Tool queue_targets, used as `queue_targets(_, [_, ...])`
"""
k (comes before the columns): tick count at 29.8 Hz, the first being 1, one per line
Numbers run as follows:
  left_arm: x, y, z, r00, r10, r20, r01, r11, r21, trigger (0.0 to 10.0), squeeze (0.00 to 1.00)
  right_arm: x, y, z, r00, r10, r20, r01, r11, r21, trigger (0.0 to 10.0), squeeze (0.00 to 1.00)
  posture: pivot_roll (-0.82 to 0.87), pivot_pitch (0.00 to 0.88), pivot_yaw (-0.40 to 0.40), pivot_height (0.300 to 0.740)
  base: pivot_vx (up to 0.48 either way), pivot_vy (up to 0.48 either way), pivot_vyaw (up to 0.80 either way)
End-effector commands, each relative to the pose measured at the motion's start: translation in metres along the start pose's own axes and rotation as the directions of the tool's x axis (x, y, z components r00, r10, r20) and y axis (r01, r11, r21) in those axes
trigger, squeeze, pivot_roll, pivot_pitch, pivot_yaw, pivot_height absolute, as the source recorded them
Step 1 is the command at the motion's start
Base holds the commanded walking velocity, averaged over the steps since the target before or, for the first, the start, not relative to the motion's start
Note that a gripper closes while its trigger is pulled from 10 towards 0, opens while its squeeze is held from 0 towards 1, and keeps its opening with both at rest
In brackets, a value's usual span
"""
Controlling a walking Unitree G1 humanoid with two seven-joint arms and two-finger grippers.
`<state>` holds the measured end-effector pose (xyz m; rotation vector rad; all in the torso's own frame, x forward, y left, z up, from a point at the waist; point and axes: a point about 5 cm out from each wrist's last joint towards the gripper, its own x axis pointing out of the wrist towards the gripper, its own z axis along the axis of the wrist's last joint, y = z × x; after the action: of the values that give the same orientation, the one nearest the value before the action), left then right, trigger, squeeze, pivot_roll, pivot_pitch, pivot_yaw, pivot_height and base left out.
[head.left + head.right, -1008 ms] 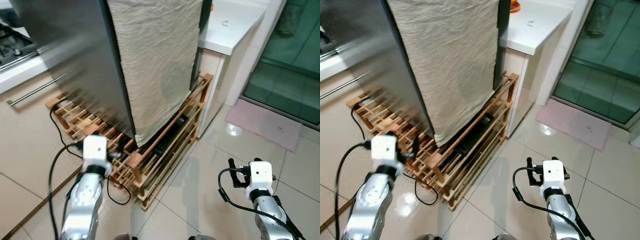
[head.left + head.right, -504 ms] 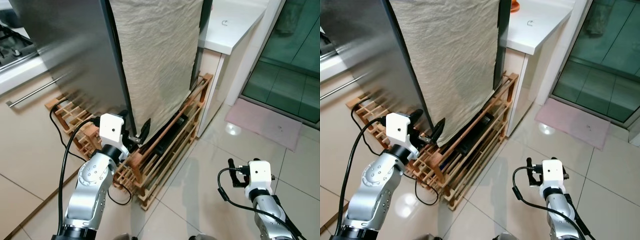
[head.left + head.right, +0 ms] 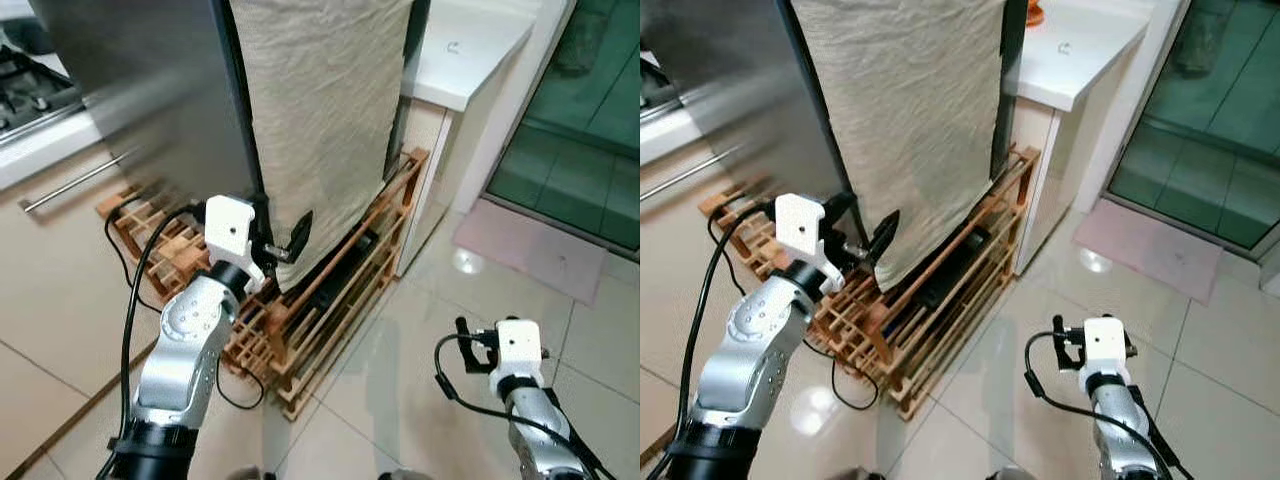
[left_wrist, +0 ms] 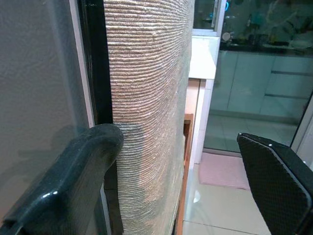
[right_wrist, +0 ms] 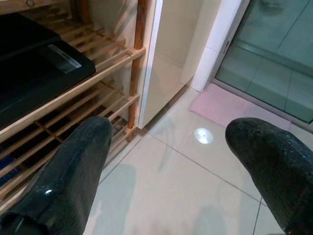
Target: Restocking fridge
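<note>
The steel fridge (image 3: 150, 90) stands on a wooden slat rack (image 3: 330, 300), its door shut, with a beige cloth (image 3: 320, 100) hanging down its front. My left gripper (image 3: 283, 225) is raised to the cloth's lower left edge, by the fridge's black door seam. It is open: in the left wrist view one finger (image 4: 73, 181) lies against the seam and the other (image 4: 274, 181) stands clear of the cloth (image 4: 151, 122). My right gripper (image 3: 478, 335) hangs low over the tiled floor, open and holding nothing, facing the rack's end (image 5: 73, 83).
A white counter (image 3: 470, 50) adjoins the fridge on the right. Beyond it lie a pink mat (image 3: 545, 250) and a glass door (image 3: 590, 110). A stove (image 3: 30, 90) and a drawer handle (image 3: 70, 180) are at left. A black cable (image 3: 125, 300) loops by the rack.
My left arm has swung up and forward from beside the rack to the cloth's lower edge at the fridge seam. The right arm has stayed put.
</note>
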<state>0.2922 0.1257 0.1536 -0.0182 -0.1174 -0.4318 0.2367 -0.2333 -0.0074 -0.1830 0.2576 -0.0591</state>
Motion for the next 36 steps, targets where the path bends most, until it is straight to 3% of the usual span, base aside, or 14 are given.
queue_targets(1, [0.007, 0.001, 0.003, 1.000, 0.002, -0.001, -0.002, 1.000, 0.007, 10.0, 0.00, -0.001, -0.001, -0.002, 1.000, 0.001, -0.002, -0.001, 1.000, 0.000, 10.0, 0.00, -0.07, 0.026, 0.028, 0.740, 0.000, 0.000, 0.00])
queue_targets(14, [0.030, 0.012, -0.009, 0.995, 0.072, -0.073, -0.063, 0.991, 0.121, 10.0, 0.00, -0.003, 0.004, 0.004, 0.999, 0.006, 0.043, -0.006, 1.000, -0.004, 10.0, 0.00, -0.08, 0.022, 0.036, 0.740, 0.000, 0.000, 0.00])
queue_targets(21, [0.035, -0.020, -0.016, 0.988, -0.121, -0.092, 0.122, 0.993, 0.001, 10.0, 0.00, -0.004, 0.004, 0.004, 0.999, 0.000, 0.046, 0.000, 1.000, -0.003, 10.0, 0.00, -0.09, 0.014, 0.038, 0.740, 0.000, 0.000, 0.00])
queue_targets(23, [0.036, -0.036, -0.011, 0.973, -0.219, -0.073, 0.214, 0.974, -0.072, 10.0, 0.00, -0.007, 0.004, 0.005, 0.999, 0.001, 0.054, -0.001, 1.000, -0.003, 10.0, 0.00, -0.09, 0.013, 0.037, 0.740, 0.000, 0.000, 0.00])
queue_targets(26, [0.037, -0.045, -0.004, 0.959, -0.278, -0.046, 0.274, 0.958, -0.090, 10.0, 0.00, -0.009, 0.003, 0.006, 0.998, 0.004, 0.065, -0.004, 1.000, -0.003, 10.0, 0.00, -0.09, 0.010, 0.035, 0.740, 0.000, 0.000, 0.00])
queue_targets(31, [0.040, -0.048, 0.003, 0.947, -0.320, -0.025, 0.317, 0.944, -0.095, 10.0, 0.00, -0.008, 0.003, 0.009, 0.997, 0.007, 0.074, -0.007, 1.000, -0.005, 10.0, 0.00, -0.09, 0.007, 0.035, 0.740, 0.000, 0.000, 0.00])
queue_targets(36, [0.040, -0.032, 0.004, 0.969, -0.245, -0.030, 0.244, 0.969, -0.044, 10.0, 0.00, -0.009, 0.004, 0.013, 0.997, 0.007, 0.082, -0.007, 1.000, -0.005, 10.0, 0.00, -0.09, 0.014, 0.038, 0.740, 0.000, 0.000, 0.00])
